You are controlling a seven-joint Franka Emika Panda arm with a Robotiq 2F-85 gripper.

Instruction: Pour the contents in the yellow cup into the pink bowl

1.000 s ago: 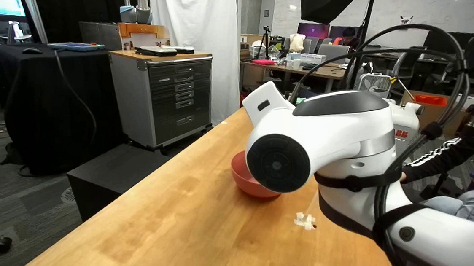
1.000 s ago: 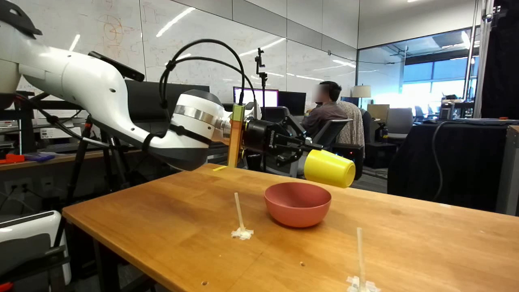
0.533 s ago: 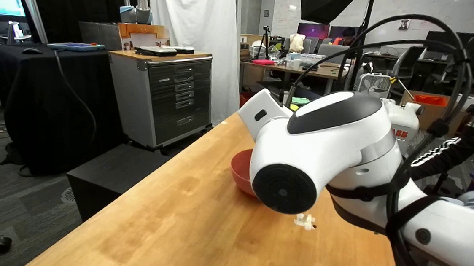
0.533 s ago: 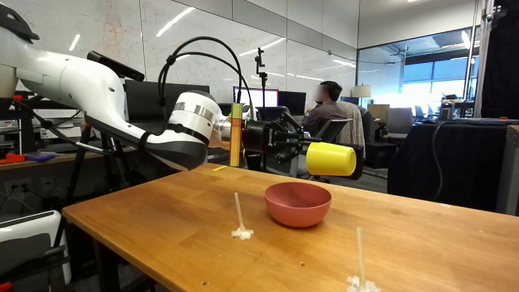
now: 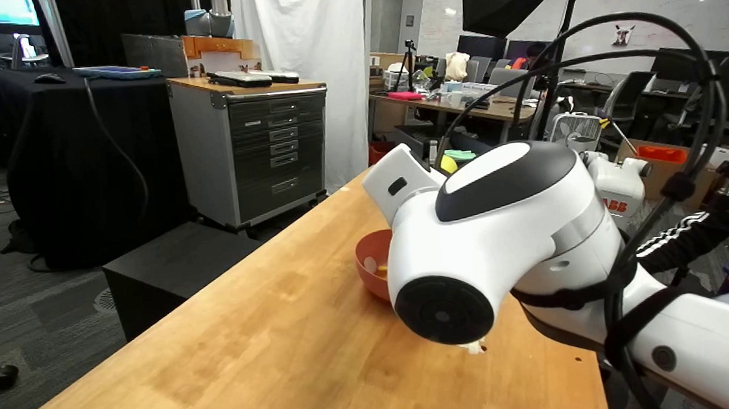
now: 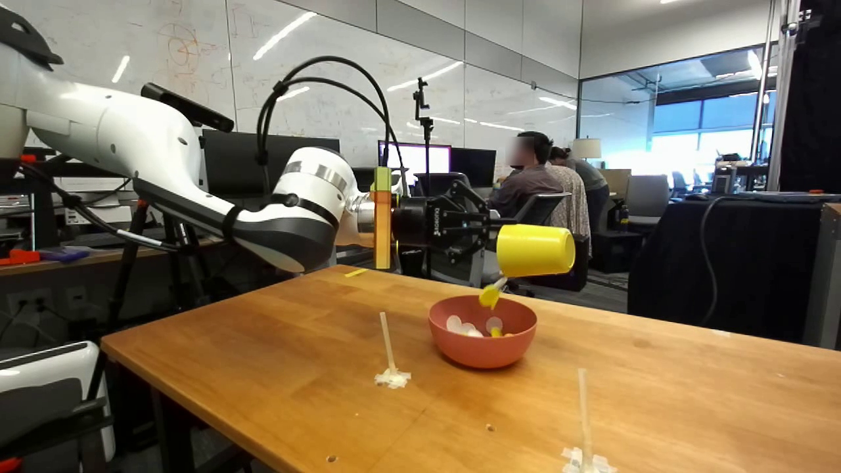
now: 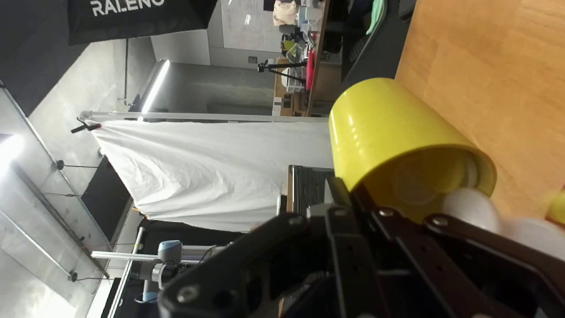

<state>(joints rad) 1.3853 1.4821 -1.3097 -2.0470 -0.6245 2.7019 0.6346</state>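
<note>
The yellow cup [image 6: 535, 250] lies tipped on its side in the air above the pink bowl [image 6: 483, 351], its mouth turned back toward my gripper [image 6: 500, 225]. In the wrist view the gripper [image 7: 349, 193] is shut on the wall of the yellow cup [image 7: 388, 123], one finger inside the mouth and one outside. White round pieces and yellow bits of the contents [image 6: 468, 330] sit in the bowl. A yellow piece [image 6: 489, 297] is in mid-air below the mouth. White pieces [image 7: 470, 207] show at the cup's mouth. My arm partly covers the pink bowl [image 5: 366, 251].
Two thin pale rods, a nearer rod [image 6: 585, 414] and a rod beside the bowl [image 6: 387, 343], stand taped to the wooden table [image 6: 276, 341]. A black box [image 5: 180, 264] is on the floor along the table edge. People are in the background.
The cup has rotated from base-low to roughly level, with its mouth dipping. Contents have fallen into the bowl, where none showed before. In an exterior view the wrist joint moved lower.
</note>
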